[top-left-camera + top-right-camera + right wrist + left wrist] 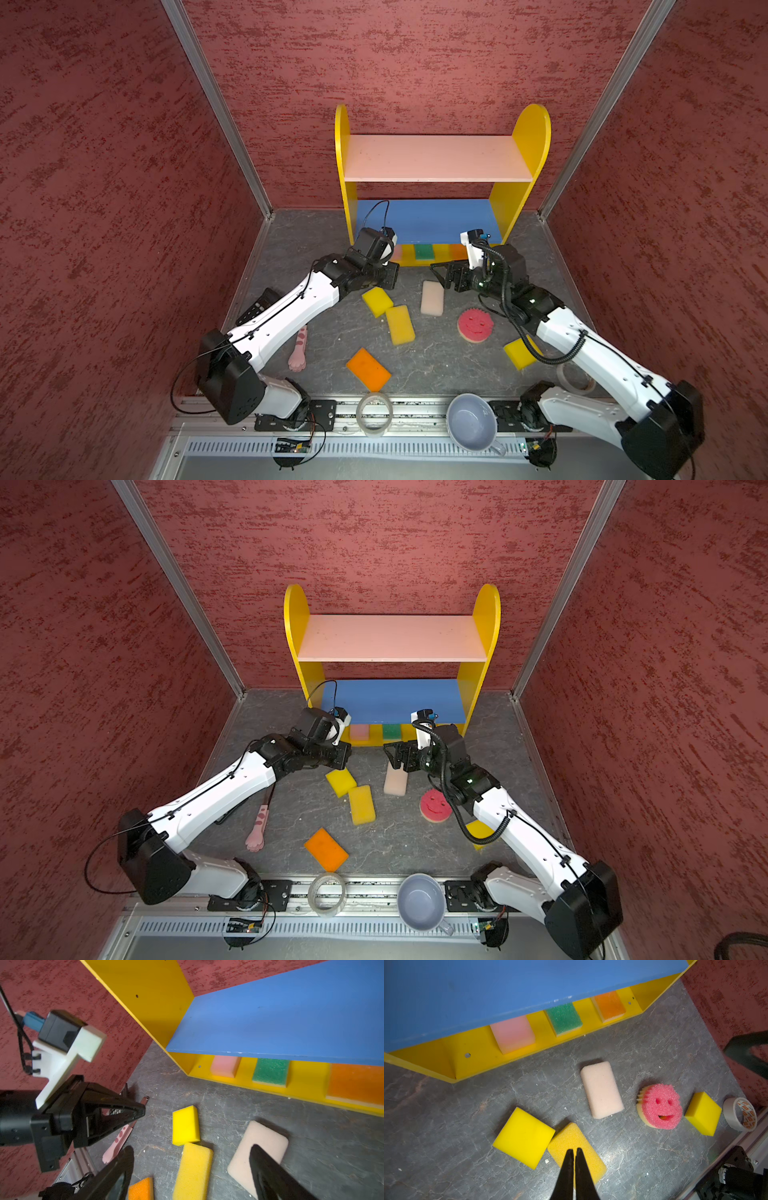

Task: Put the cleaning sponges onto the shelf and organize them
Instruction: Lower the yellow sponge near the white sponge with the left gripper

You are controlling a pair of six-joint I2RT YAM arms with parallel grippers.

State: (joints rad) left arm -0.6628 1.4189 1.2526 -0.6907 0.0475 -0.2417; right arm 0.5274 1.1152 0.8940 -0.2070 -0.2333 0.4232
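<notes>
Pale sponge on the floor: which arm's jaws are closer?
Right. Jaws of the right arm hang open over the pale sponge; those of the left arm, shut, sit farther off by the yellow sponges.

Dark red, rough-textured walls (415, 54) enclosed the space on three sides, joined by aluminium corner posts (216, 108). Beneath the left hand (392, 276) and the right hand (439, 274) lay a grey, marble-veined table (436, 361). Behind both hands, along its near edge, ran a metal rail (419, 409) and a slotted white strip (374, 448).
</notes>
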